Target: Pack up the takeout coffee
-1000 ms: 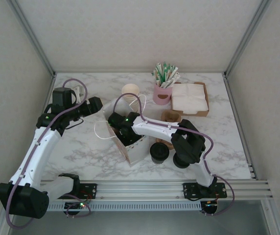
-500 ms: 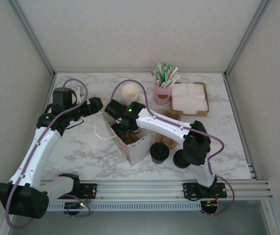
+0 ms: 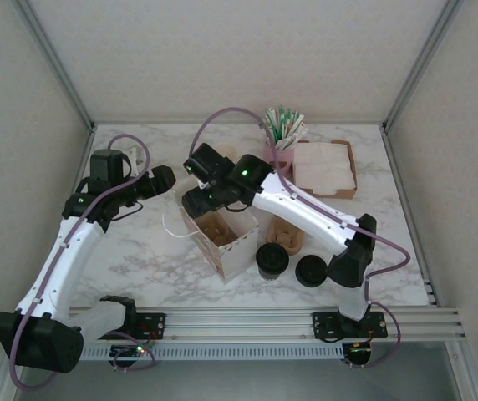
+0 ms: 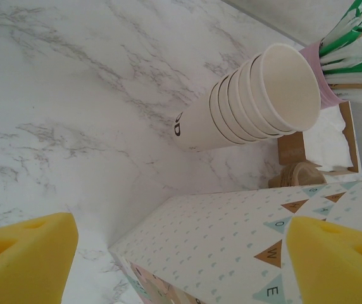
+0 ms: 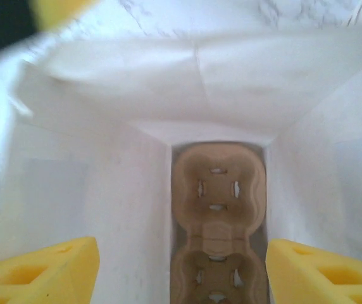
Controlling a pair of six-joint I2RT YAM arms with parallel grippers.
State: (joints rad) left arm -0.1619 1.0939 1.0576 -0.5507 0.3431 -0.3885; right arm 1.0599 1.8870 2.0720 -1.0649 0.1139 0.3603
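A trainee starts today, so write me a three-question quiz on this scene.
1. True or false: the coffee is already in the bag.
2. What lies at the bottom of the bag? A) napkins B) a carrier C) a loose lid
3. Fill in: the right fingers above the bag are ___ and hold nothing.

Key: 1 false, it stands on the table beside the bag; 2 B; 3 open.
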